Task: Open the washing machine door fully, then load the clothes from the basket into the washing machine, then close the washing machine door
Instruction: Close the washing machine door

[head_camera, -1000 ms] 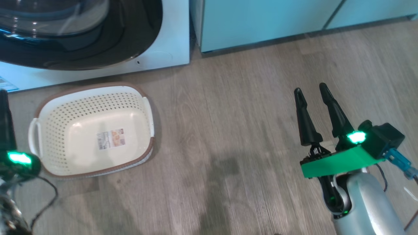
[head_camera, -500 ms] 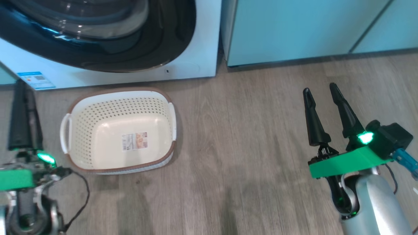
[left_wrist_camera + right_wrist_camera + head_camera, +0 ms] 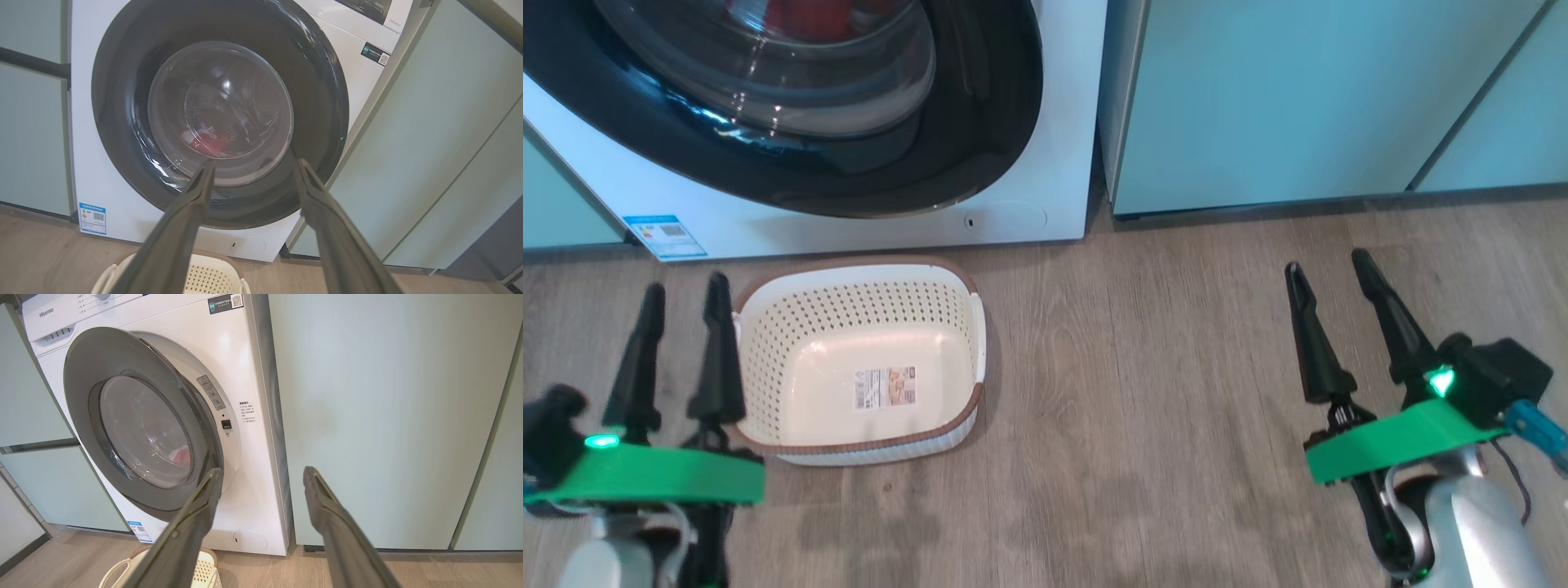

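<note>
- A wood-grain plank floor [image 3: 1143, 367] ran up to the white washing machine [image 3: 1054, 188], which stood between pale teal cabinets [image 3: 1258, 98] on its left and right.
- The basket [image 3: 849, 306] sat on the floor just in front of the machine, below the glossy black ring of the washing machine door [image 3: 1005, 122]. A label [image 3: 886, 388] showed on its cream bottom.
- The clothes [image 3: 210, 143] lay low inside the drum, red with a white patch, seen through the door's bulging glass.
- A blue sticker [image 3: 664, 235] marked the machine's lower left corner and a round flap [image 3: 1011, 217] its lower right.
- The left gripper [image 3: 685, 286] hung just left of the basket with its fingers parted and nothing between them. One finger crossed the basket's left handle in the head view; whether it touched could not be told.
- The right gripper [image 3: 1326, 263] hung well apart to the right, above bare floor, with its fingers spread and holding nothing.
- The left wrist view faced the door nearly square-on, and from there the door looked flush against the front. The basket's far rim showed at the bottom edge between the fingers.
- The right wrist view took the machine from the right. There the door's right edge appeared to stand a little off the white front, baring a latch slot [image 3: 226, 424] beside it. Whether the door was latched could not be told.
- That same view took in the control panel [image 3: 61, 318] along the machine's top.
</note>
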